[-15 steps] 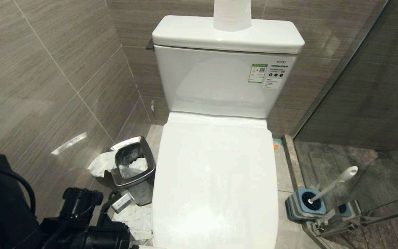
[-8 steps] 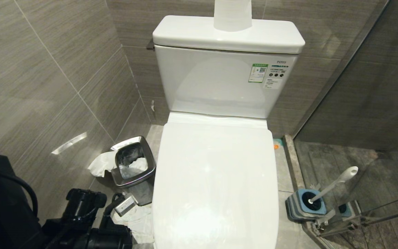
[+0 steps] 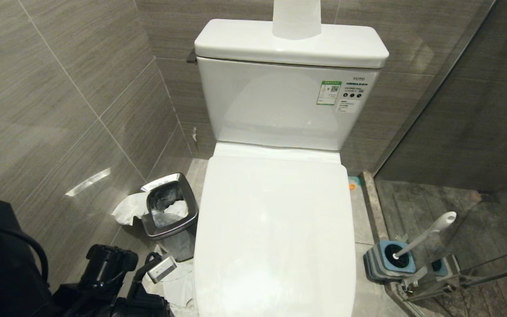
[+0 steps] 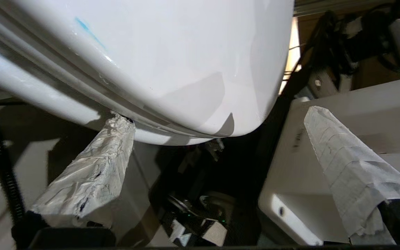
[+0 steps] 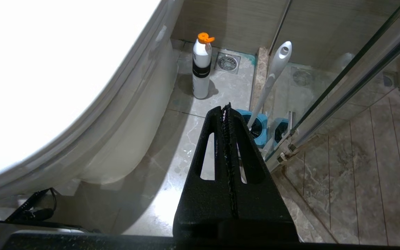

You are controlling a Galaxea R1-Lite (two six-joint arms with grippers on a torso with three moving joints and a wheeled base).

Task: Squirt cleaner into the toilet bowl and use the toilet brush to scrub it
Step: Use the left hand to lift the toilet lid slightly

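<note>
White glossy ceramic is filling the middle of the head view: the toilet bowl [image 3: 275, 229] is being kept covered by its lowered lid, so the basin cannot be seen and nothing of the squirting or scrubbing is being shown as started. One thin blue streak [image 4: 89, 29] is being shown on the lid's edge in the left wrist view; whether it is cleaner cannot be told. The toilet brush [image 3: 425, 235] is being left upright in its blue holder [image 3: 390, 262] on the floor at about four o'clock from the lid. A white bottle with an orange cap [image 5: 201, 66] is being left on the floor beside the pedestal. The left gripper [image 4: 217, 139] is being held at the lid's front edge, jaws spread wide, one tape-wrapped finger [image 4: 92, 173] touching beneath the rim; lifting the lid is judged the step in hand. The right gripper [image 5: 226, 111] is being kept idle well above the floor, jaws pressed together.
</note>
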